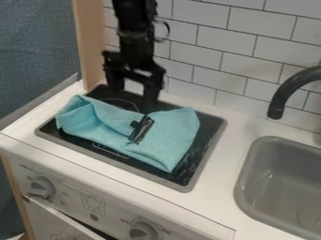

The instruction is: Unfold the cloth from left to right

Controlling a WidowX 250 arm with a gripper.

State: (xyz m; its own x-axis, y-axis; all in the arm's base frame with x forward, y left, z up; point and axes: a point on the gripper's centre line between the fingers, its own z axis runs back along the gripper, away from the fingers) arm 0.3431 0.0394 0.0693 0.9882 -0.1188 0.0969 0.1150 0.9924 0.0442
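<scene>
In the camera view, the black arm comes down from the top edge, left of centre, and its hand hangs over the back of the stove plate. The hand is wide, its two sides well apart, with nothing seen between them. Below it, left of the middle of the frame, the light blue cloth lies partly folded across the plate. Its left end reaches the plate's left rim, its lowest corner points toward the front rim, and its right edge stops short of the right rim, leaving a dark strip of plate between. A dark, narrow piece shows at the cloth's middle, just below the hand; what it is cannot be told. Behind the plate, a narrow band of the white table runs to the tiled wall, and a wooden post stands close at the upper left. On the right, a strip of table separates the plate from the grey sink, with the dark tap above.
</scene>
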